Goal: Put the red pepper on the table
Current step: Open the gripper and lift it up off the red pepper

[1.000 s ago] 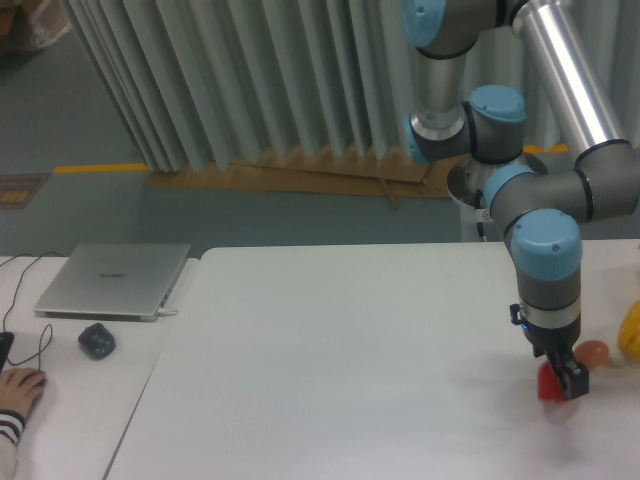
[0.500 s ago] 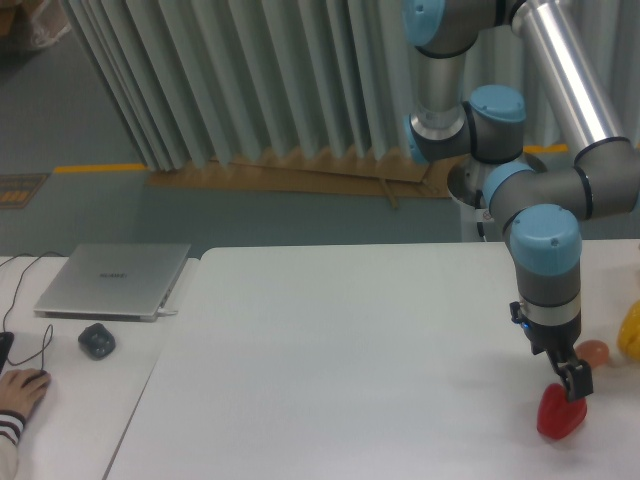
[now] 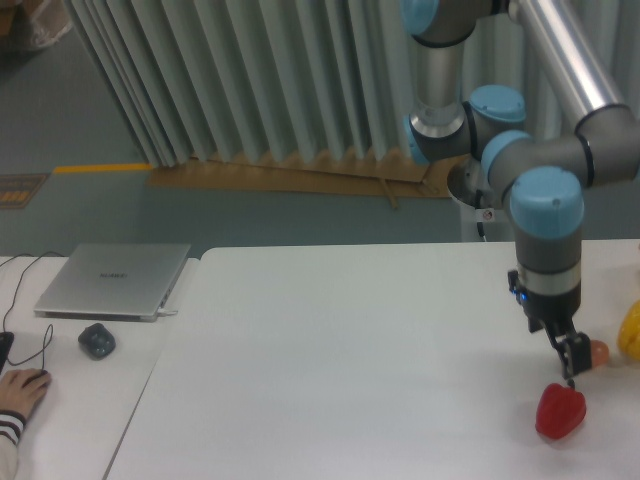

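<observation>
Grey pleated curtains behind, then the big white table [image 3: 330,360] filling the near half. The red pepper [image 3: 560,412] sits on it near the right edge, free of the gripper [image 3: 573,362] just above, whose fingers are spread. Risk: it's lobed, so a nudge could roll it off or into the small orange ball [image 3: 597,352].

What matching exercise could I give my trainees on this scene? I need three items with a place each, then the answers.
Items:
1. glossy red bell pepper
2. closed silver laptop
3. yellow object

Places:
A. right image edge
B. small side desk, left
C. white table, just below the end effector

Pairs: 1-C, 2-B, 3-A
</observation>
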### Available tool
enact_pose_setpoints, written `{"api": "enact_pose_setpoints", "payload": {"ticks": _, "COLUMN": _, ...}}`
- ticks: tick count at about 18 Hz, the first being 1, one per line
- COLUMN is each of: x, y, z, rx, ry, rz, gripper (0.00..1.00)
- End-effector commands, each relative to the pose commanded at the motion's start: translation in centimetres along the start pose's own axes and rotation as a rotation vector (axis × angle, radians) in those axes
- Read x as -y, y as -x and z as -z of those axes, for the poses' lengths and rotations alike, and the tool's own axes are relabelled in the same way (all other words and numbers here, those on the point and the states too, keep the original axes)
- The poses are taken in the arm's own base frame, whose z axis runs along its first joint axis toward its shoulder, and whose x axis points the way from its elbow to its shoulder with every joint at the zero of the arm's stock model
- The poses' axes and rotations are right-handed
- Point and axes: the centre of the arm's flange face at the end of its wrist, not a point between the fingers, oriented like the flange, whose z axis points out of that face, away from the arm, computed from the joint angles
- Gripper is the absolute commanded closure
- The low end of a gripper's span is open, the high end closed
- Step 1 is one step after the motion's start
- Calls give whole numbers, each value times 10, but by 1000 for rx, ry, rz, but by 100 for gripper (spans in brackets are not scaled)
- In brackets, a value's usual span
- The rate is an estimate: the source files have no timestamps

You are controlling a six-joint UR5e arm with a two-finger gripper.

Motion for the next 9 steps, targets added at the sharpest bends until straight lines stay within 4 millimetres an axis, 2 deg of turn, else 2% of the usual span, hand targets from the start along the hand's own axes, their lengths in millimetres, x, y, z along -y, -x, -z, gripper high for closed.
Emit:
{"api": "enact_pose_setpoints", "payload": {"ticks": 5, "x": 2, "y": -24, "z": 29, "rx": -10, "ry": -7, "rz": -14, "gripper": 0}}
{"api": "enact_pose_setpoints", "payload": {"ticks": 9, "x": 5, "y": -37, "z": 35, "rx": -40, "ry": 5, "rz": -30, "gripper": 0}}
